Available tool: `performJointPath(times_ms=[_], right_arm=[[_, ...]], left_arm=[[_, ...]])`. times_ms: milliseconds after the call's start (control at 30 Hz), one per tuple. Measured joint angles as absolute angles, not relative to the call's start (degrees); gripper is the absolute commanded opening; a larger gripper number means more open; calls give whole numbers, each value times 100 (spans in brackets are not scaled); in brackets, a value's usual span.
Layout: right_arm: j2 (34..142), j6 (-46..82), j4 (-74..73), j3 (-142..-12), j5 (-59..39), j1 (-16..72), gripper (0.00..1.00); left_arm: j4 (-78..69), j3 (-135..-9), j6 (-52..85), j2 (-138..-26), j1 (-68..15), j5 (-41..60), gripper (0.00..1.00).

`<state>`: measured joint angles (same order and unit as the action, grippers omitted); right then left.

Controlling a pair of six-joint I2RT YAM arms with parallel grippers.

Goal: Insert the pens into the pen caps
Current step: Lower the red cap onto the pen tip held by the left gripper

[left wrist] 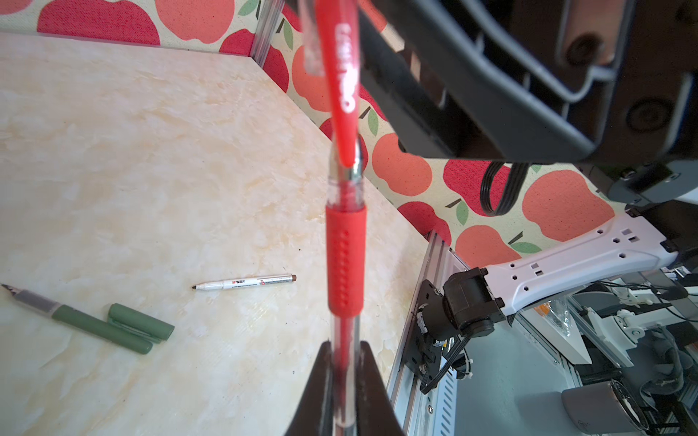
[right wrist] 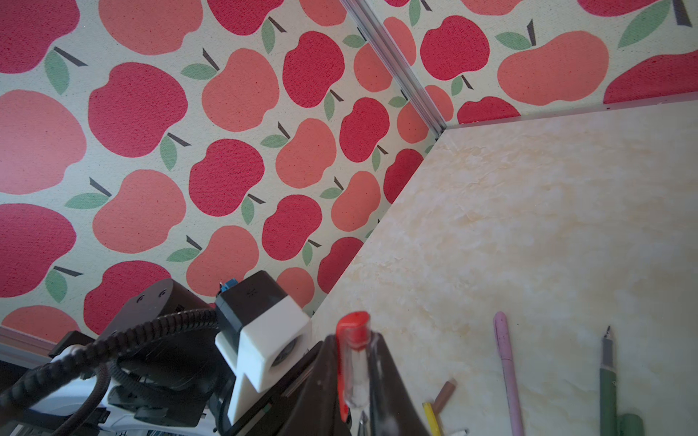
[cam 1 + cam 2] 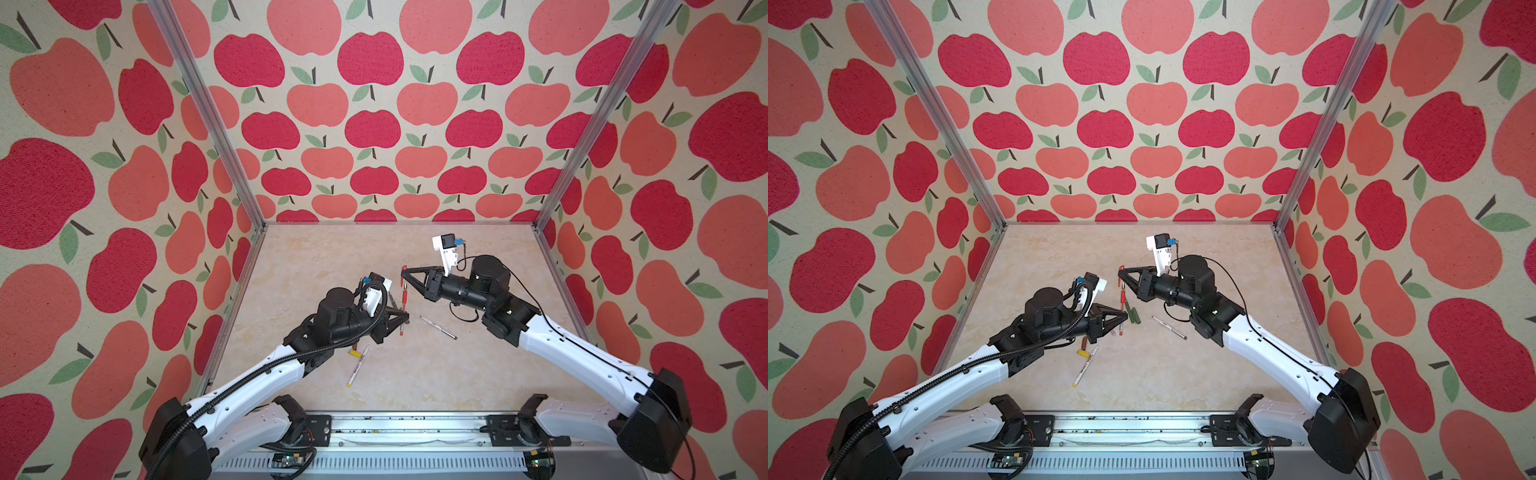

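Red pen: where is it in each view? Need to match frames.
Top view: red pen mid-scene, in the left gripper.
Top view: same spot, mid-scene.
Left wrist: centre, rising out of the jaws.
Right wrist: only its grey tip, at the picture's edge by the cap's mouth.
Landmark: red cap in the right gripper, in all four.

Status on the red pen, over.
Left gripper shut on red pen. Right gripper shut on red cap. Pen tip at cap mouth, not yet in. Nothing between them.
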<state>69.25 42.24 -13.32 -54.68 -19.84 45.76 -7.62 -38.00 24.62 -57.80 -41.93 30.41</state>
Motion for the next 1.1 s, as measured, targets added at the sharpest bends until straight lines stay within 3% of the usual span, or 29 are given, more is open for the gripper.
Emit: performJointPath(times_ms=[1100], right_arm=[[6790, 4005, -1151, -5487, -1896, 4615, 16]], left_arm=[[-762, -3800, 2462, -5776, -4193, 3037, 5]])
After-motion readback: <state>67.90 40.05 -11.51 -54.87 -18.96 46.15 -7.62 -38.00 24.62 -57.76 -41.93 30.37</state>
